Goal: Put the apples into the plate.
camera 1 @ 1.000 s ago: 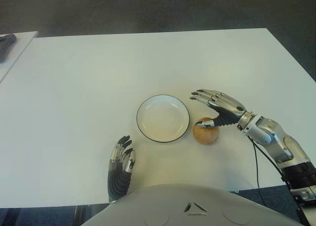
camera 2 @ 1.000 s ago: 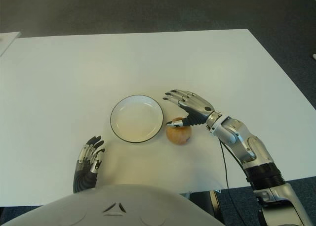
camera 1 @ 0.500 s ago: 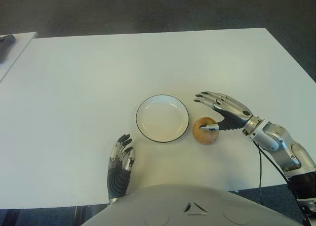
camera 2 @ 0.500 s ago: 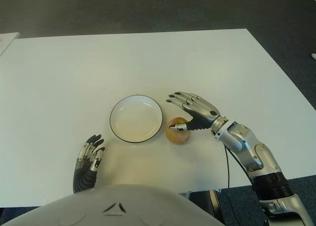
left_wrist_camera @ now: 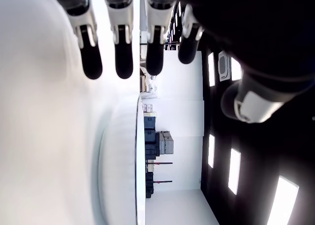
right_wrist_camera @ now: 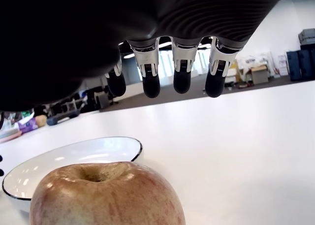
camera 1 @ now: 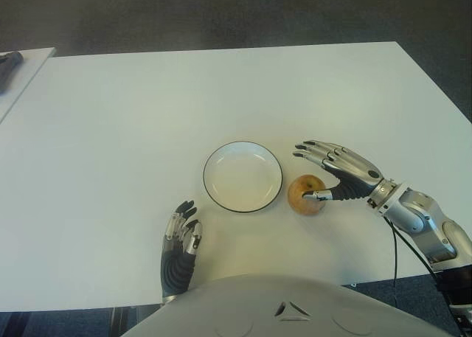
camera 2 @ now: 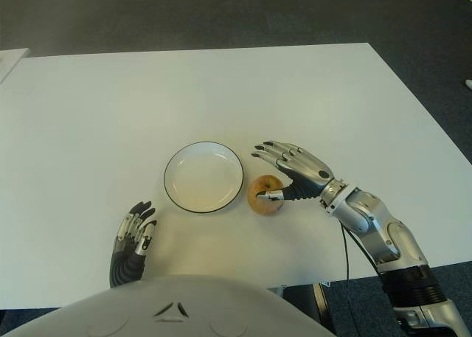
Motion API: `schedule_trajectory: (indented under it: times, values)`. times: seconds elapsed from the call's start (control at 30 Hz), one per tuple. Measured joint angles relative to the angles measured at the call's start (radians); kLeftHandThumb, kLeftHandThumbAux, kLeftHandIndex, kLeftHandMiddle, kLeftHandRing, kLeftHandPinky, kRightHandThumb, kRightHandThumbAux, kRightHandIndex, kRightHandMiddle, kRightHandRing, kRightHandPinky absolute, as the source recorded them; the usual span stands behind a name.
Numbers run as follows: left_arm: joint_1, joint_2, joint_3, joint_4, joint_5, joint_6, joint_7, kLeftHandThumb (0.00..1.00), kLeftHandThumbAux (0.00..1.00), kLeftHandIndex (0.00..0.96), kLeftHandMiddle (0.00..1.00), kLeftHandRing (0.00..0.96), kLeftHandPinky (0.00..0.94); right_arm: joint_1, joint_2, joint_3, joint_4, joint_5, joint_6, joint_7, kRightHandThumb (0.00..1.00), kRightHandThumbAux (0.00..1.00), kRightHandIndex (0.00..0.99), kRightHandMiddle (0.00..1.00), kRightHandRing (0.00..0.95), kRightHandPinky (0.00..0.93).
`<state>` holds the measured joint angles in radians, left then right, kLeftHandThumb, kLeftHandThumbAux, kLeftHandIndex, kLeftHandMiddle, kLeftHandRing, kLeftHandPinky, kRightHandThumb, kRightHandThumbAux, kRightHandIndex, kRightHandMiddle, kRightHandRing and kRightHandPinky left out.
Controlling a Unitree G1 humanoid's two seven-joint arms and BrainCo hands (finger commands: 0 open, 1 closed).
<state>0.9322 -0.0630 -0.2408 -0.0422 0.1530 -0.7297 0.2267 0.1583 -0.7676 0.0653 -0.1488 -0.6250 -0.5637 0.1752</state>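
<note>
The right hand (camera 1: 341,176) has silver metal finger segments with black tips and dark ribbed rubber across the palm side. Behind it sits a pale ring at the wrist (camera 1: 380,192), then a rounded silver forearm (camera 1: 428,226) ending in a black ribbed sleeve. A thin black cable (camera 1: 402,242) runs beside the forearm. The left hand (camera 1: 179,242) is dark grey with silver knuckle plates and black fingertips. The torso (camera 1: 284,307) is smooth pale grey with small triangular marks.
</note>
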Motion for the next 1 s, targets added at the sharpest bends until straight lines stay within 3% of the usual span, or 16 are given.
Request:
schedule_trajectory:
  times: [0.43, 1.0]
  values:
    - [0.002, 0.002, -0.006, -0.009, 0.004, -0.002, -0.001, 0.173, 0.488, 0.155, 0.189, 0.210, 0.242, 0.062, 0.000, -0.021, -0.016, 0.003, -0.031, -0.007, 0.277, 0.198, 0.000, 0.000, 0.000, 0.000]
    - [0.028, -0.002, -0.007, -0.020, 0.025, -0.003, -0.001, 0.156, 0.494, 0.144, 0.172, 0.195, 0.232, 0.072, 0.000, 0.001, -0.016, -0.004, -0.043, 0.013, 0.238, 0.221, 0.000, 0.000, 0.000, 0.000]
